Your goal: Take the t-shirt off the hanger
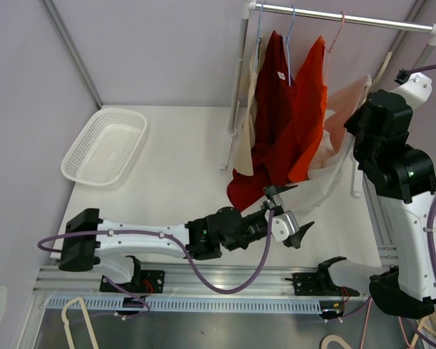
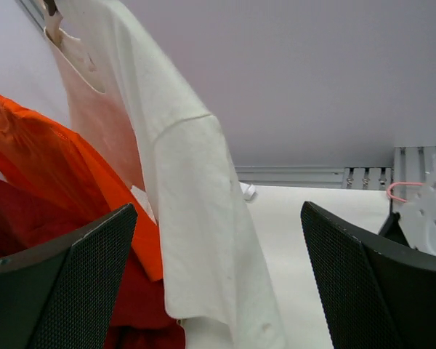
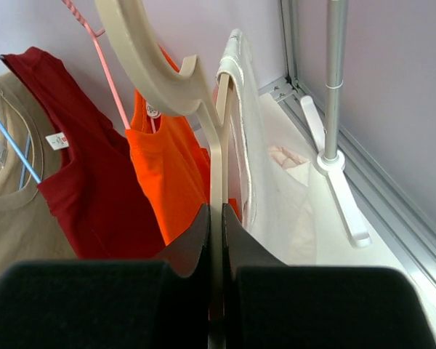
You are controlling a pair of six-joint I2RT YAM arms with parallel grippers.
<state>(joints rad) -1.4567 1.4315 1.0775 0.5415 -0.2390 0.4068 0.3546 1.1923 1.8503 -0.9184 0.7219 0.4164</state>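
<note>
A white t-shirt (image 3: 265, 167) hangs on a cream hanger (image 3: 149, 65) at the right of the scene, just right of an orange shirt (image 1: 311, 109) and a red shirt (image 1: 276, 102) that hang from a rail (image 1: 349, 16) at the far side. The t-shirt's shoulder lies folded over one hanger arm, and its body hangs down toward the left fingers, clear of the counter (image 1: 174, 174).

The right fingers (image 3: 196, 247) are pressed together on the hanger's thin stem just below the hook. This looks like a grip meant to keep the hanger steady so the cloth can be pulled off it. No cream hook shows on the rail in the top view, so the hanger seems to be carried by the arm alone, though the hook's tip is cut off.

The left fingers (image 2: 80, 283) are spread wide and empty, low and near, pointing up at the t-shirt's lower hem. The cloth hangs between them, a little way beyond. They look placed to close on the hem and draw it down.

A white basket (image 1: 105, 145) sits well apart on the far left of the counter.
</note>
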